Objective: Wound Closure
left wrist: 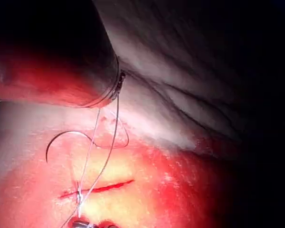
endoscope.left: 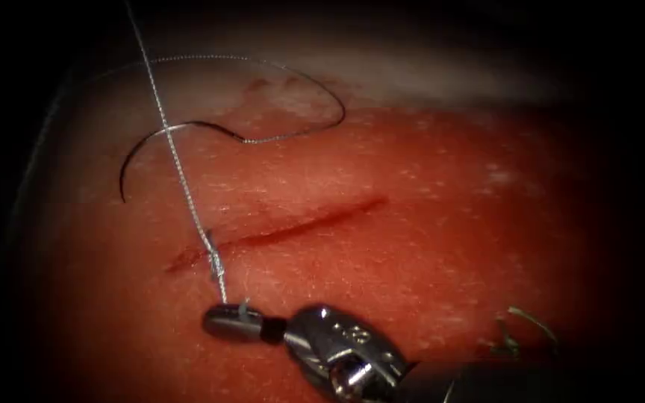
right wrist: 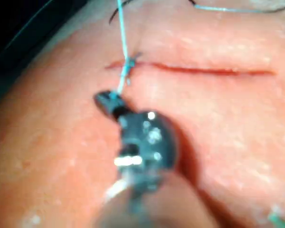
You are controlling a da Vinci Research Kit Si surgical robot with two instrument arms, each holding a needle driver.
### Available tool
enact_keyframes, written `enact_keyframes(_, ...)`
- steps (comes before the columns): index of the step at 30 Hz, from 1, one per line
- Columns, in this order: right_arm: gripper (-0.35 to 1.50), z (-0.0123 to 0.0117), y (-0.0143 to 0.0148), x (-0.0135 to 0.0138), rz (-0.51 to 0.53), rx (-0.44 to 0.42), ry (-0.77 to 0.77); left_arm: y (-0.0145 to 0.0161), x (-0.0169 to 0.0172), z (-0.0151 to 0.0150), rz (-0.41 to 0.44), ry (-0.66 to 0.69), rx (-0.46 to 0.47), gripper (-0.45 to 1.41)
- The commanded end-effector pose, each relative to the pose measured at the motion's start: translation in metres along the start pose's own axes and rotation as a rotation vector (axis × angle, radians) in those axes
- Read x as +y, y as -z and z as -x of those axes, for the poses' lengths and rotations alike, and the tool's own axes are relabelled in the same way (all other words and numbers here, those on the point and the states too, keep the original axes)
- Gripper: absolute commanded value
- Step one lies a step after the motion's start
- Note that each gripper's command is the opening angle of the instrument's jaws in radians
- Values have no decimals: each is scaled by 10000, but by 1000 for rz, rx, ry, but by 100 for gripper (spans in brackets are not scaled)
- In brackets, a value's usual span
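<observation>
- The right arm's metal needle-driver tool (endoscope.left: 222, 321) sits nearest the viewer, its dark jaws clamped on the end of the thin pale thread (endoscope.left: 181, 172) just below the cut; in the right wrist view the same tool (right wrist: 104, 100) grips the thread (right wrist: 122, 42) the same way.
- From those jaws the thread rises taut to a small knot (endoscope.left: 214, 257) seated at the left end of the narrow dark-red cut (endoscope.left: 285, 230), then runs on steeply upward until the frame cuts it off.
- The red, moist, speckled pork tissue (endoscope.left: 427, 254) surrounds the cut, which slants from lower left to upper right with its edges lying close together.
- Further back, the dark curved steel needle (endoscope.left: 139, 149) lies free on the tissue above the cut's left end, held by neither tool and not driven in; the taut thread crosses over it.
- A slack length of thread trails from the needle's end and loops round over the pale far edge of the tissue.
- In the left wrist view the left arm's tool (left wrist: 118, 85) holds two thread strands high above the needle (left wrist: 61, 137); its jaws are too dark and cropped to judge.
- Loose cut thread ends (endoscope.left: 520, 332) lie at the lower right of the tissue.
</observation>
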Motion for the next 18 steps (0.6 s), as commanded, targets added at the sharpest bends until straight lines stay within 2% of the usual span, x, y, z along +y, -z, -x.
enact_keyframes(1, -35, 16, -1, 0, 1, -15, 2, -5, -7, -2, -6, -7, -4, -35)
enact_keyframes(10, -35, 36, 6, -2, 6, -39, 18, -8, -37, 2, -22, -46, -22, -35)
enact_keyframes(18, -35, 42, 10, -2, 27, -35, 23, -7, -43, 5, -25, -57, -38, -35)
